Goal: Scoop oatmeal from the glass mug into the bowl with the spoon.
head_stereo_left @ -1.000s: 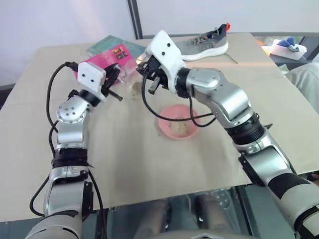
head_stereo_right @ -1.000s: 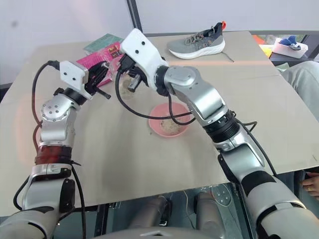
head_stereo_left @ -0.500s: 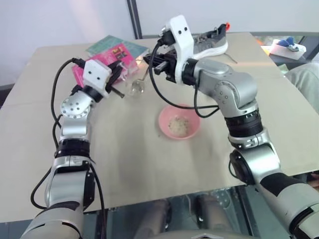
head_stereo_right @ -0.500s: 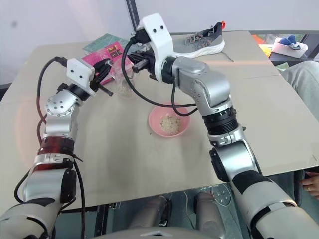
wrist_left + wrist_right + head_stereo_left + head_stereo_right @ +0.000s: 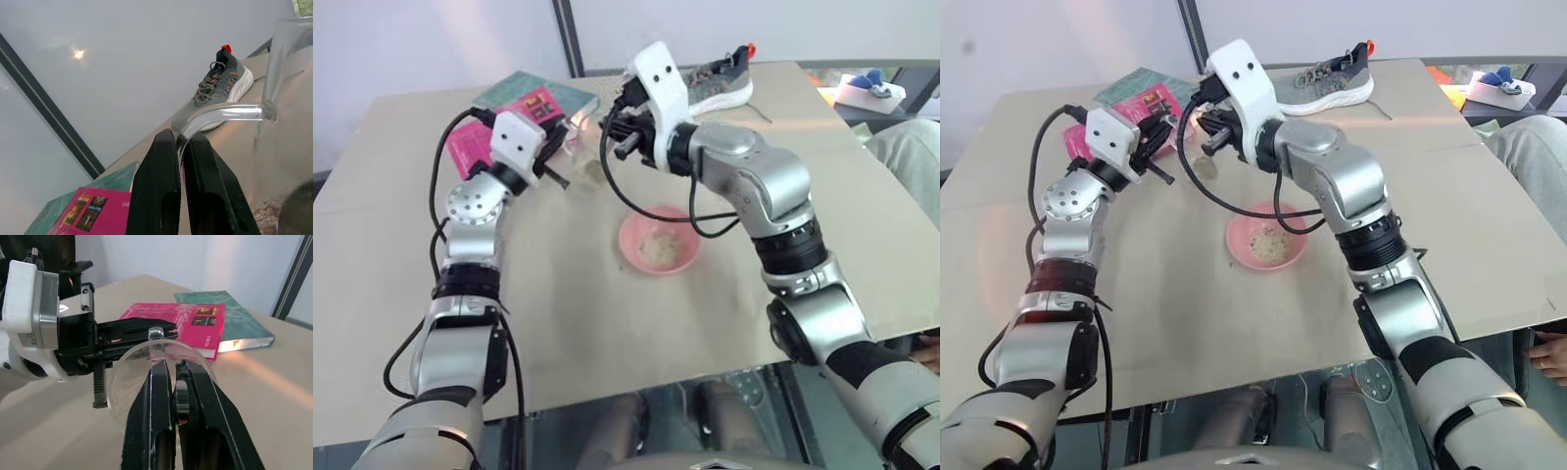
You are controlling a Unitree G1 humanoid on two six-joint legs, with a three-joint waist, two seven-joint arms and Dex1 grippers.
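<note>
**Both tools clamped at the glass mug, bowl waiting nearer**

Nearest on the tan surface (image 5: pixel 607 323) sits the pink bowl (image 5: pixel 658 243), shallow, with a small heap of oatmeal (image 5: pixel 658 247) in its middle. It stands apart from both tools, closer to the robot than the mug.

Beyond it, toward the left, is the glass mug (image 5: pixel 585 157), held up above the surface, with more pale oat flakes lying in its bottom. The left tool (image 5: pixel 181 147) has its two black fingers pressed together on the mug's clear curved handle, as the left wrist view shows. The right tool (image 5: pixel 174 377) is over the mug's rim from the other side, its fingers closed tight on the spoon (image 5: pixel 181 401), of which just a sliver of the metal shaft shows between them; the spoon's bowl end cannot be made out.

Just behind the mug lie a pink book (image 5: pixel 1141 116) and, partly under it, a green book (image 5: pixel 524 88). Farther back on the surface rests a grey sneaker (image 5: pixel 720 80) with a white sole.
</note>
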